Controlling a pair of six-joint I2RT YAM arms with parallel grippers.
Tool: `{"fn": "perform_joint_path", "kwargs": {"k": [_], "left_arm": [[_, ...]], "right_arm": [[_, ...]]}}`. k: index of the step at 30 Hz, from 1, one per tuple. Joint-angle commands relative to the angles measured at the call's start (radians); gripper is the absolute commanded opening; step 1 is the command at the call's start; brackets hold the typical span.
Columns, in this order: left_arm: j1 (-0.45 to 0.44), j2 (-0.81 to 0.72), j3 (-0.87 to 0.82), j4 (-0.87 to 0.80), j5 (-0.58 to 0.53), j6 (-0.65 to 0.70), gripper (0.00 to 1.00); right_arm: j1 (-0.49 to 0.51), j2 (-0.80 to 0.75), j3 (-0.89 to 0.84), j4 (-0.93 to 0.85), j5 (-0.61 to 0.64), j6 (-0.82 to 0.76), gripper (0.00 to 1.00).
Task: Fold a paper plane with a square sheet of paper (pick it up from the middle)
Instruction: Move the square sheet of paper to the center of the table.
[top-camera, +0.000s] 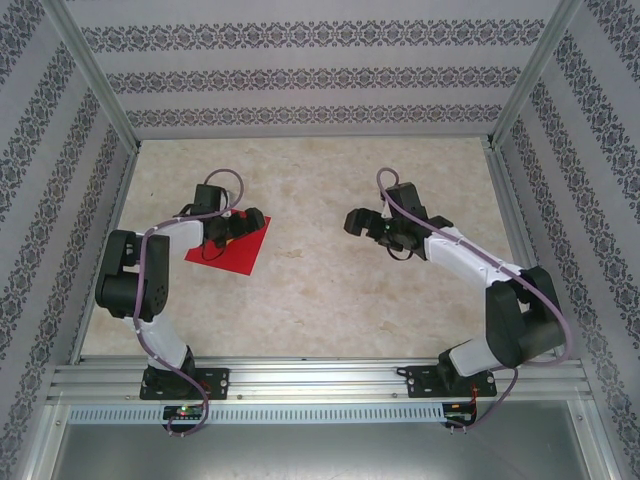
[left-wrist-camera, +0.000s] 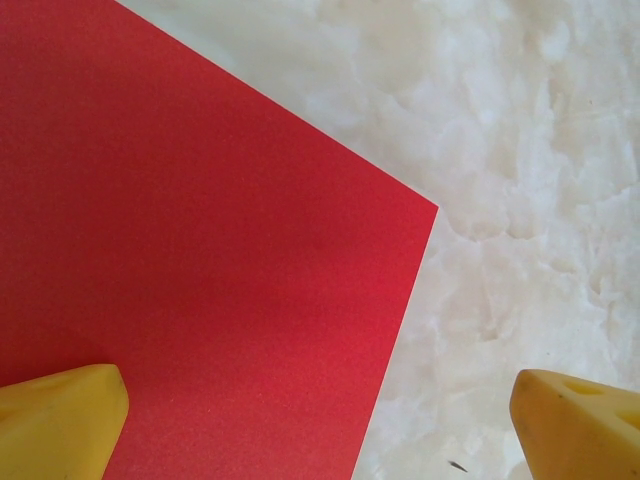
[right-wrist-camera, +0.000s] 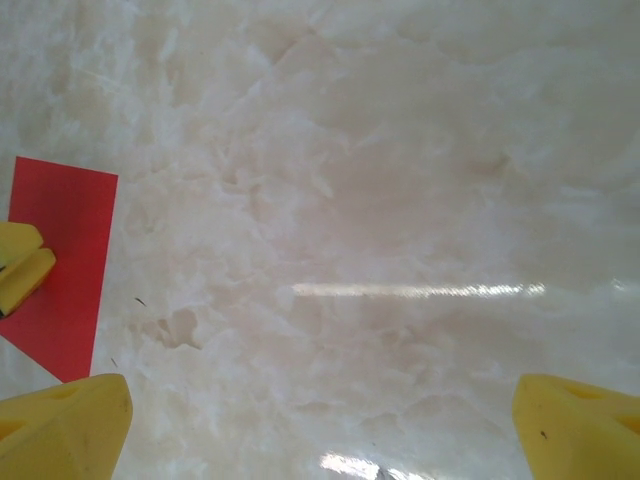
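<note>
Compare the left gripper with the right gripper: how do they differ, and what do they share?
The left gripper hangs over an edge of the red paper; the right gripper hangs over bare table, the paper off to one side. The left gripper is on the table's left half, the right gripper on its right half. Both stand open, with yellow fingertips.

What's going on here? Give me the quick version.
Two robot arms are set to fold a thin bright red square sheet of paper, which lies flat and unfolded on the pale marbled tabletop. The left gripper hovers open over one edge of the sheet, not gripping it. The right gripper, also open, hangs above bare table further right. No fold is made yet.
</note>
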Motion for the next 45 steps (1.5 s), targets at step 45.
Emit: {"fn": "perform_joint_path", "kwargs": {"k": [45], "left_arm": [[-0.088, -0.674, -0.203, -0.328, -0.289, -0.18, 1.0]], "right_arm": [[0.542, 0.196, 0.022, 0.286, 0.027, 0.442, 0.73]]}}
